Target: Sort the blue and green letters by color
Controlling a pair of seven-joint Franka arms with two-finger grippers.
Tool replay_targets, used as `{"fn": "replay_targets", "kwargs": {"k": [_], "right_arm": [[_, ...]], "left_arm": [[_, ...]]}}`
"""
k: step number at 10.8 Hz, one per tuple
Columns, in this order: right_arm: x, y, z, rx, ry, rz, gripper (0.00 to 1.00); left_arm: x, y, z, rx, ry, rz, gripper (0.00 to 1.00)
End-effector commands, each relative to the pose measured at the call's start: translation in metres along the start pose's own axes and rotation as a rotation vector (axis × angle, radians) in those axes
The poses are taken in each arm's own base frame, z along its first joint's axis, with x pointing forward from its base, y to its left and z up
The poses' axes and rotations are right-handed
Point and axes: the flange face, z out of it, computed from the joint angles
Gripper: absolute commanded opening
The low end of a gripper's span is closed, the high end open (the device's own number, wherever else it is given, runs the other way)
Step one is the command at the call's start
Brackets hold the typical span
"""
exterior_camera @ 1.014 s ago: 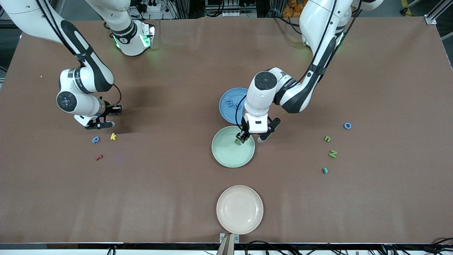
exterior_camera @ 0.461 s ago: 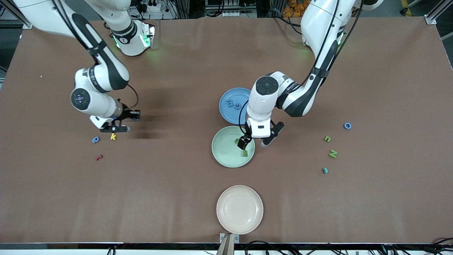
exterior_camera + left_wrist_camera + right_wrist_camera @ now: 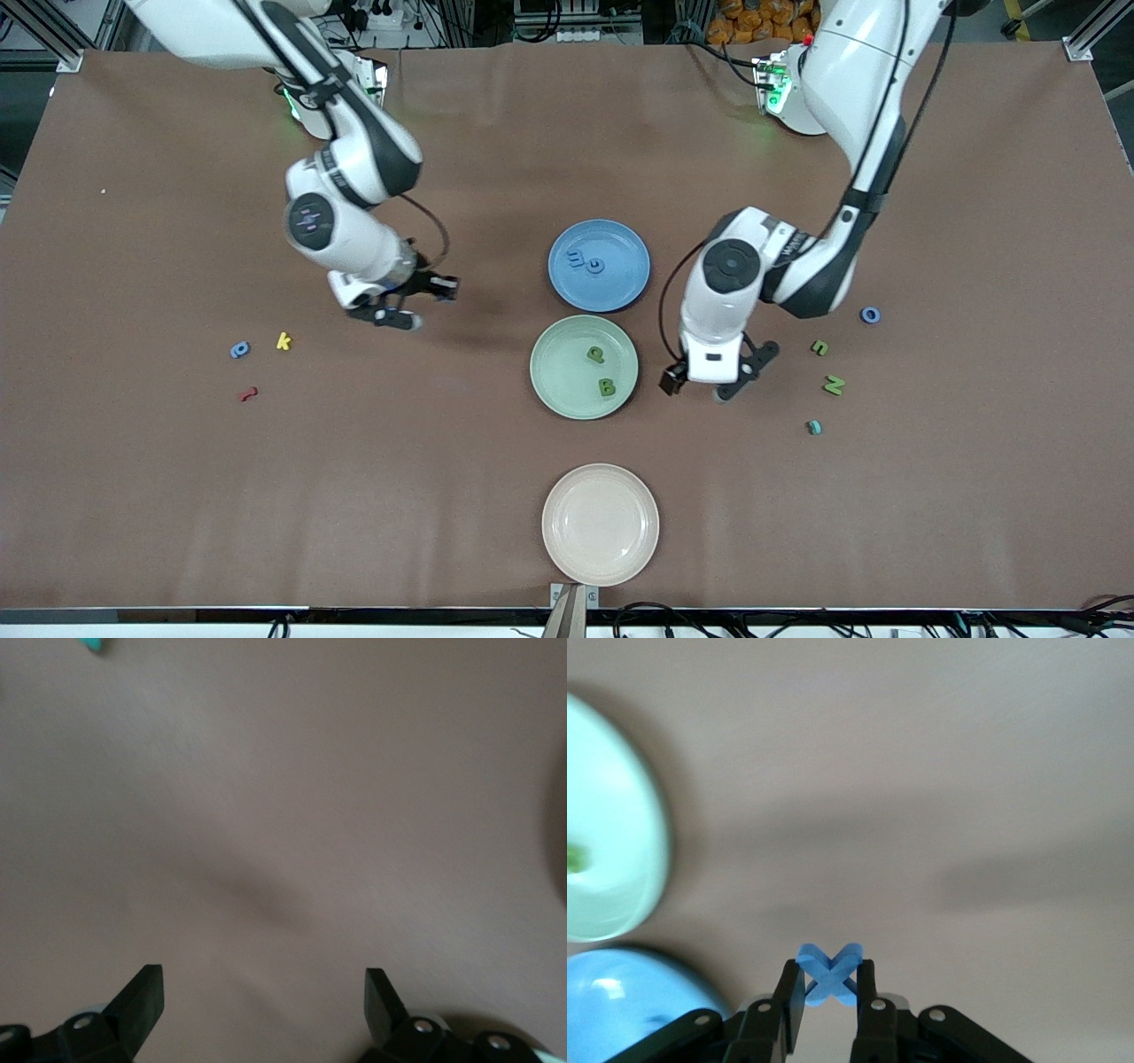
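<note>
Two green letters, p [image 3: 595,354] and B [image 3: 607,386], lie in the green plate [image 3: 554,368]; two blue letters [image 3: 585,260] lie in the blue plate [image 3: 620,244]. Right gripper [image 3: 829,1003] pinches a blue X [image 3: 828,974] over bare table toward the right arm's end (both plates at the edge of its wrist view). Left gripper [image 3: 702,385], fingers spread and empty, hangs over the table beside the green plate. Green n [image 3: 819,347], N [image 3: 833,385] and blue O [image 3: 870,315] lie loose toward the left arm's end.

Yellow k [image 3: 283,341] + red letter [image 3: 249,393] nr right arm's end — beige plate [image 3: 601,567] nearest front cam
</note>
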Motion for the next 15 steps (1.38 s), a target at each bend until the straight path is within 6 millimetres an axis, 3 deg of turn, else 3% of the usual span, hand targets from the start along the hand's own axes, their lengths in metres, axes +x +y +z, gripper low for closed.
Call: {"fn": "replay_targets", "kwargs": {"k": [1,2,4,5,6,7,8,9,11,13,15], "right_arm": [[-0.042,-0.102,0.039,0.100,-0.014,0.137,0.00],[-0.056,-0.126,0.045,0.098,0.000,0.155,0.00],[-0.082,-0.162,0.071,0.075,0.029,0.190,0.00],[-0.094,-0.175,0.090,0.057,0.046,0.206,0.00],[-0.098,-0.175,0.105,0.035,0.079,0.217,0.00],[-0.093,-0.172,0.106,0.030,0.099,0.235,0.22],[-0.093,-0.171,0.107,0.025,0.093,0.257,0.69],[-0.093,-0.172,0.104,0.028,0.095,0.291,1.00],[-0.068,-0.160,0.084,0.014,0.112,0.321,1.00],[-0.037,-0.138,0.028,0.003,0.119,0.320,1.00],[0.004,-0.094,-0.030,-0.011,0.136,0.306,1.00]], "left_arm": [[0.031,-0.043,0.007,0.062,-0.010,0.097,1.00],[0.039,-0.057,0.014,0.082,-0.019,0.079,1.00],[0.066,-0.105,0.009,0.051,-0.015,0.010,1.00],[0.069,-0.132,0.011,0.015,-0.011,0.015,1.00],[0.067,-0.143,0.017,0.024,-0.020,0.019,1.00],[0.074,-0.151,0.022,0.034,-0.024,0.005,1.00],[0.087,-0.163,0.026,0.041,-0.028,-0.005,1.00],[0.102,-0.177,0.032,0.051,-0.034,-0.028,1.00],[0.106,-0.187,0.048,0.066,-0.052,-0.050,1.00],[0.120,-0.200,0.052,0.066,-0.052,-0.083,1.00],[0.120,-0.199,0.056,0.052,-0.051,-0.091,1.00]]}}
